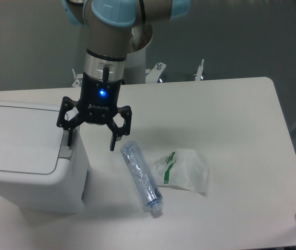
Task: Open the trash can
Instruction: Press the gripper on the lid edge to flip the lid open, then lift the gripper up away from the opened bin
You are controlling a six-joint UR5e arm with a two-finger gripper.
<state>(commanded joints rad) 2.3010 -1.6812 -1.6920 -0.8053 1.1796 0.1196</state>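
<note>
Bin (25, 156), white and boxy with rounded corners, is seen at the left edge of the table (242, 156), toward the near left corner, and is cut off by the left side of the view. Its flat lid (20, 138) lies shut on top. A grey tab (64, 151) is seen at the right edge of the lid, on the side facing the middle of the table.

The gripper (91, 141) is held directly above the bin's right edge, pointing down, with a blue light lit on its body. Its fingers (113, 136) are spread wide apart, and nothing is held between them. One finger is seen just over the tab, close to it; whether it touches cannot be told. The other finger hangs over the bare table to the right of the bin.

A clear bottle (140, 177) lies on its side just right of the bin, apart from it, with its cap toward the near edge of the table. A small white-and-green bag (184, 169) lies just beside the bottle on its right, roughly at the middle of the table; whether they touch cannot be told.

The arm (109, 31) rises from the gripper toward the far edge, where its base is mounted.
</note>
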